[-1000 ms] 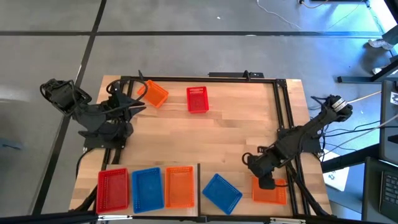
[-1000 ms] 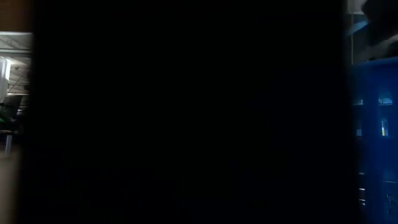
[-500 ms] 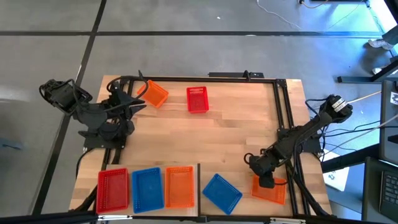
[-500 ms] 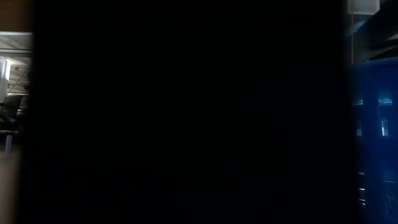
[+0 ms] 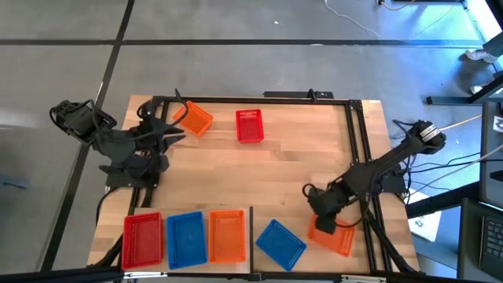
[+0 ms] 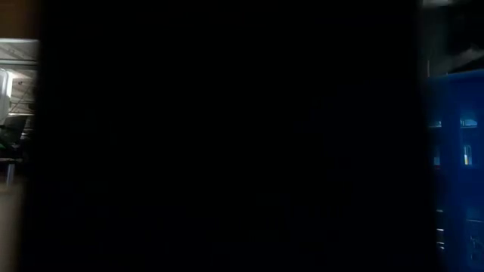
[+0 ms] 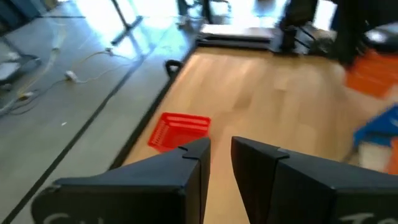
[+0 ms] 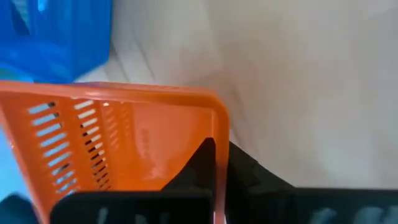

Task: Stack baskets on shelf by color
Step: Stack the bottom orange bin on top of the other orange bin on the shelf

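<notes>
Fingers tight on orange basket

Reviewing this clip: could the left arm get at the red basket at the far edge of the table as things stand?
Probably yes. The left gripper hovers beside a tilted orange basket, with bare tabletop between it and the red basket. The orange basket only sits alongside the path, not across it.

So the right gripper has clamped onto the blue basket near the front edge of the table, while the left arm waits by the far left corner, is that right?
Not quite. The right gripper is shut on the rim of an orange basket, not the blue basket lying beside it; the right wrist view shows this closest. The left gripper does wait by the far left corner.
</notes>
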You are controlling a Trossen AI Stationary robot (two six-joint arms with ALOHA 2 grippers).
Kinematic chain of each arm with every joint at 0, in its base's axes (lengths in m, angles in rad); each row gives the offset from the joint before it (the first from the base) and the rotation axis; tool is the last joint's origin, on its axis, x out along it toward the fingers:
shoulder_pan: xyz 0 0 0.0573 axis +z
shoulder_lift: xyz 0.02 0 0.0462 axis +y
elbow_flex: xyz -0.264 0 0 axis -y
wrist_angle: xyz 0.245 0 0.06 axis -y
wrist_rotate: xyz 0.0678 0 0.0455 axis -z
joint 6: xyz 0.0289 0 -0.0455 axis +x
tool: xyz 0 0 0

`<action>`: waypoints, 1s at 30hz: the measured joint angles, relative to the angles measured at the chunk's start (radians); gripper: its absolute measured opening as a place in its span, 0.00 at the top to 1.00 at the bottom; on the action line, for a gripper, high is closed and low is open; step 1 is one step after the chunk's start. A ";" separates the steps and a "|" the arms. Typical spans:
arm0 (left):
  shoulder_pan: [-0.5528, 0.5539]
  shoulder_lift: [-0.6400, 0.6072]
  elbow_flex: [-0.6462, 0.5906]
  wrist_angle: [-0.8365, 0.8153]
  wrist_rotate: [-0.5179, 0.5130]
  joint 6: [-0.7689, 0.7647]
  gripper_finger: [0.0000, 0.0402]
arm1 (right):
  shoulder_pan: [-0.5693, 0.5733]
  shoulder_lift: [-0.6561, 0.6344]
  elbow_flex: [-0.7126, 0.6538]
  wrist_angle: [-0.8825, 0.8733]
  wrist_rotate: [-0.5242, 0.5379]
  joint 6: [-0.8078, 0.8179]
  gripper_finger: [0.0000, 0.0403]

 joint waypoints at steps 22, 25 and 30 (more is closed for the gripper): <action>0.000 0.099 -0.001 0.277 0.086 0.642 0.80 | -0.298 0.117 0.870 -0.643 0.678 -0.278 1.00; 0.000 0.149 -0.001 0.323 0.156 0.860 0.80 | -0.353 0.166 0.975 -0.644 0.749 -0.369 1.00; 0.032 0.250 -0.001 0.459 0.153 1.134 0.80 | -0.424 0.252 1.119 -0.642 0.834 -0.465 1.00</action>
